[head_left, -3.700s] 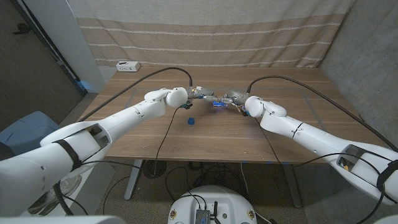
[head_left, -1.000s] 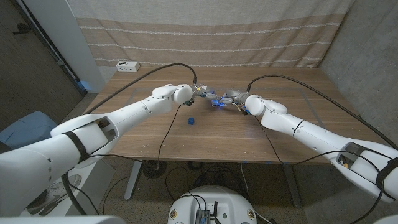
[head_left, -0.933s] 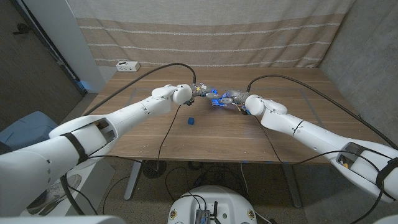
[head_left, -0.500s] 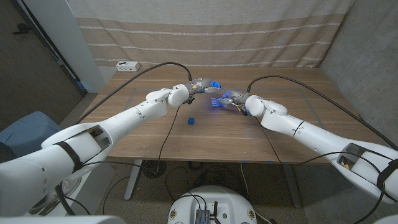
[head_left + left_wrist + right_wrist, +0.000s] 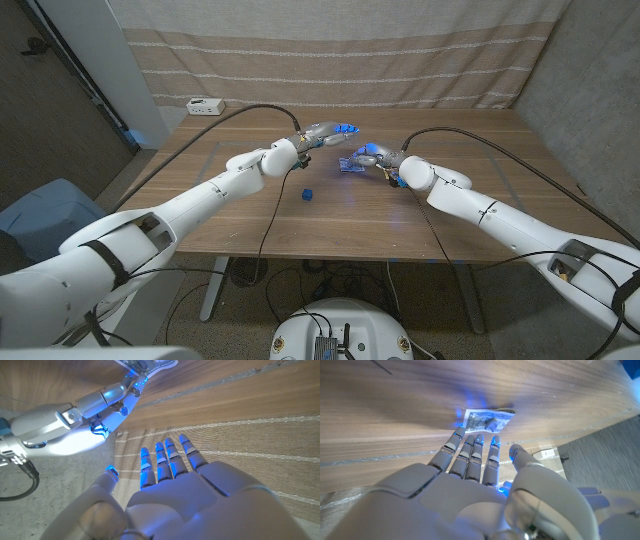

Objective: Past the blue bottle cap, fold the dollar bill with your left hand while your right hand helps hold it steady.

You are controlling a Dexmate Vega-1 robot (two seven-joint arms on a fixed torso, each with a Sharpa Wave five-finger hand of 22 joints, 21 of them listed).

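Your dollar bill [image 5: 487, 420], folded small, flat on the wood, just past the blue bottle cap [image 5: 308, 194], cap small, resting nearer you.

One blue bottle cap [image 5: 307, 194] sits on the one wooden table [image 5: 230, 215]; one dollar bill [image 5: 488, 419] lies just beyond the cap, toward the table's far edge. Two robot hands are up past the cap as well: one left hand [image 5: 325, 133] beyond it and slightly to its right, one right hand [image 5: 367, 157] beyond it and to its right; one white power strip [image 5: 206, 105] rests far past the cap at the table's far left corner.
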